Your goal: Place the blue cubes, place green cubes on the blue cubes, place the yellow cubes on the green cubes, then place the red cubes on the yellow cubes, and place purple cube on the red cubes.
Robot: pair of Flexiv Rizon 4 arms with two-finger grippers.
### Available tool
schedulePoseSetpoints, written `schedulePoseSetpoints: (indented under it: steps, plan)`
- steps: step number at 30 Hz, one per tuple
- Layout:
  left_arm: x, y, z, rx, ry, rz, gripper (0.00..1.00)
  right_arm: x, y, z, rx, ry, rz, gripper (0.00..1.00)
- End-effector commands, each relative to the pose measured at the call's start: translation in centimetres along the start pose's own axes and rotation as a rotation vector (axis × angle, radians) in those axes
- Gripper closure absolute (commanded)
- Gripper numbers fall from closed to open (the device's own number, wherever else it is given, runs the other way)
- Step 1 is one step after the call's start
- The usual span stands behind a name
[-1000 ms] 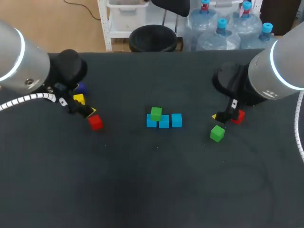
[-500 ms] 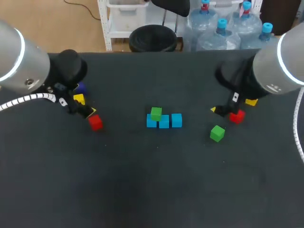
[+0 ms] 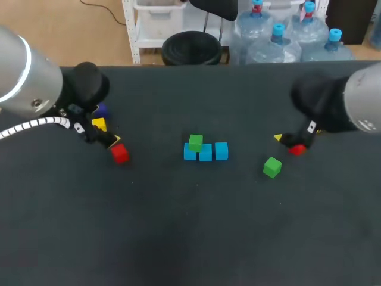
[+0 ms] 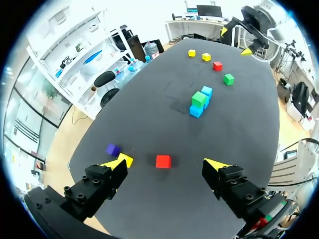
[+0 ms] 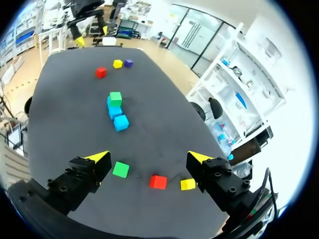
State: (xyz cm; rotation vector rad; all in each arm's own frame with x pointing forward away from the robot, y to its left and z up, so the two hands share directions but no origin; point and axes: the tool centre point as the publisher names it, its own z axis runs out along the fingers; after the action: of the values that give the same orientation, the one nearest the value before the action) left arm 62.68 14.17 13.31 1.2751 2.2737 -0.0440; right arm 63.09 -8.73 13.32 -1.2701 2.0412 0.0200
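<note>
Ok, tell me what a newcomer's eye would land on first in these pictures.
The row of blue cubes at the middle of the dark table, with a green cube stacked on its left end, draws the eye first. Then the two bulky grey arms: the left arm beside a red cube, the right arm near a second red cube and a loose green cube.

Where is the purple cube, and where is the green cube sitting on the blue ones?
purple cube [image 4: 113, 149], left wrist view, middle of its top face.
stacked green cube [image 3: 195, 142], head view, middle of the cube.
</note>
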Motion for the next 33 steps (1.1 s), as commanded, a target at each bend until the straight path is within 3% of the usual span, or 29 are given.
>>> schedulePoseSetpoints:
  steps: [1, 15, 21, 33]
  plan:
    - [0.1, 0.1, 0.0, 0.003, -0.003, 0.001, 0.00, 0.0, 0.1, 0.5, 0.292, -0.182, 0.033, 0.00]
    - [0.1, 0.1, 0.0, 0.003, -0.003, 0.001, 0.00, -0.6, -1.5, 0.5, 0.415, -0.190, 0.125, 0.00]
    - [0.1, 0.1, 0.0, 0.003, -0.003, 0.001, 0.00, 0.1, -2.2, 0.7, 0.407, -0.134, 0.128, 0.00]
    - [0.1, 0.1, 0.0, 0.003, -0.003, 0.001, 0.00, 0.1, -2.2, 0.7, 0.407, -0.134, 0.128, 0.00]
